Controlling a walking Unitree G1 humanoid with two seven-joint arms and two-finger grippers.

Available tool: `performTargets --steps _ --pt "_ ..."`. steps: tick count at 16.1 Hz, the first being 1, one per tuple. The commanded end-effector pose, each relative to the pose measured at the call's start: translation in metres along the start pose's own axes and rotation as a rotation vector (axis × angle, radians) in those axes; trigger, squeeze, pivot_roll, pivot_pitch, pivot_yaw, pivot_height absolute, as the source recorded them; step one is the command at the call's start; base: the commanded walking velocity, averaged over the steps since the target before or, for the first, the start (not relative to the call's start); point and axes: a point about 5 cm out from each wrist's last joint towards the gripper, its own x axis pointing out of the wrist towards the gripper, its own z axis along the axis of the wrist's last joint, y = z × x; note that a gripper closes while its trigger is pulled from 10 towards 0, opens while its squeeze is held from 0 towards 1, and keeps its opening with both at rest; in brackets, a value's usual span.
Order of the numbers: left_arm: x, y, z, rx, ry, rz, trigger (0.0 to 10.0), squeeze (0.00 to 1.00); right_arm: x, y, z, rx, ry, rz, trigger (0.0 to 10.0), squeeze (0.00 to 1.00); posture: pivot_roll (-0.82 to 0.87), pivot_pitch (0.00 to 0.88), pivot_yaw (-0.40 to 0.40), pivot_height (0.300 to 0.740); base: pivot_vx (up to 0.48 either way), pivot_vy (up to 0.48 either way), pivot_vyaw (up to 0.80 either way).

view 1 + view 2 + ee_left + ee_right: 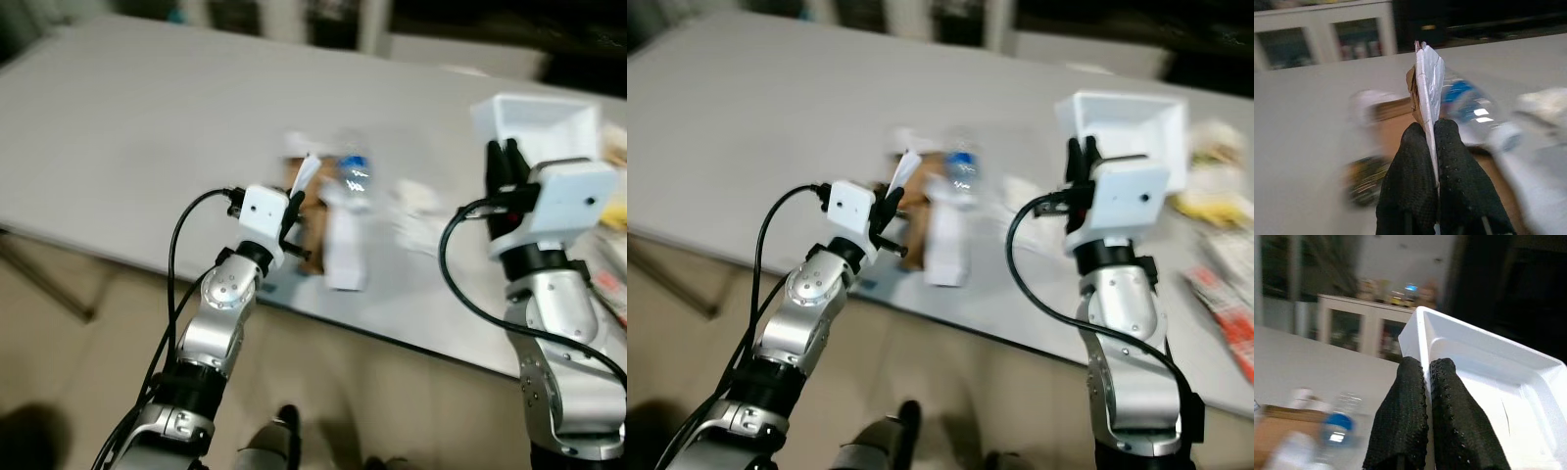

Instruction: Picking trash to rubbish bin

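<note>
Holding two pieces of trash at once, I have both arms out over the grey table (118,127). My left gripper (1431,132) is pinched closed on a torn piece of white-faced brown cardboard, which stands up stiffly from the fingertips; it looks feather-light and slick, so a firm pinch low on the sheet suits it. My right gripper (1426,369) is clamped over the rim of a white foam tray (1488,377), light but brittle, I judge, and best held at that wall without squeezing harder. Left on the table are a plastic bottle (354,176) and a brown cardboard piece (313,230), close together.
</note>
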Motion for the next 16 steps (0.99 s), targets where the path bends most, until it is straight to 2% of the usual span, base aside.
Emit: performTargets --steps 1,8,16 --pt "0.0011 -0.0009 0.001 -0.011 -0.012 -0.003 10.0 0.0 -0.0031 0.0003 0.004 -0.014 -0.004 -0.009 10.0 0.0 0.13 0.118 -0.006 0.74 0.0 0.0 0.8" --pt "0.0041 -0.0055 -0.0021 -0.033 0.003 -0.013 10.0 0.0 -0.0066 0.0061 0.0048 -0.013 0.006 -0.004 10.0 0.0 0.11 0.115 0.001 0.74 0.0 0.0 0.8" --pt "0.0054 -0.004 -0.0041 -0.033 0.007 0.018 10.0 0.0 -0.0058 0.0071 0.0066 -0.013 0.003 -0.004 10.0 0.0 0.11 0.113 0.002 0.74 0.0 0.0 0.8"
